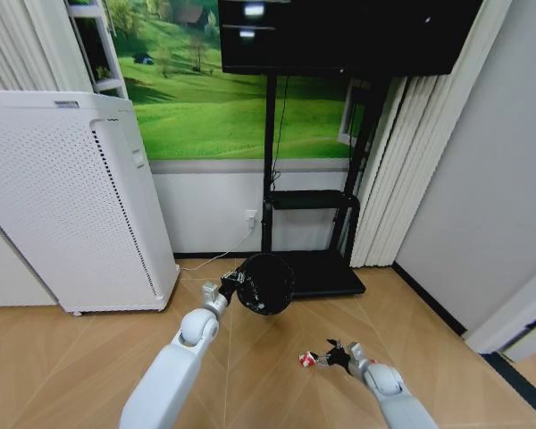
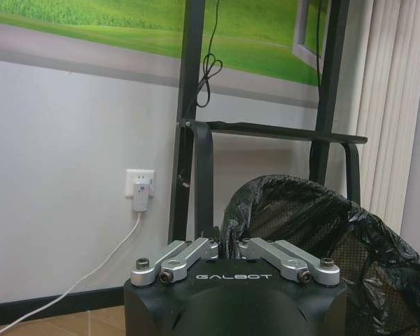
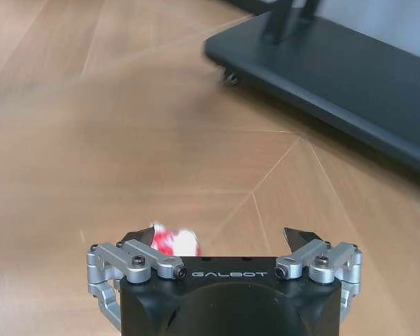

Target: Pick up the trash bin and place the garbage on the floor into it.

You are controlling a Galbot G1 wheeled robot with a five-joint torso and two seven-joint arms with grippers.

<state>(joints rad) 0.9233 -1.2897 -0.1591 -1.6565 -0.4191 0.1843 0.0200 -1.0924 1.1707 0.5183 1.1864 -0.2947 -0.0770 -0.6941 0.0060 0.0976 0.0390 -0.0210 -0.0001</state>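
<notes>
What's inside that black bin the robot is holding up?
The trash bin, gripped at its rim by the left claw, shows a black plastic liner inside. Its bottom is hidden, so any contents can't be seen. A red-and-white wrapper sits near one of the right claw's open fingers.

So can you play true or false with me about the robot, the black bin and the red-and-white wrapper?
1. The left end effector holds the trash bin by its rim. True.
2. The trash bin has a black bag in it. True.
3. The wrapper is already inside the bin. False: it is by the right end effector, low over the wooden floor.
4. The right end effector is shut tight. False: its fingers are spread, the wrapper near one of them.
5. The white box appliance stands to the robot's right. False: it stands to the left.
</notes>
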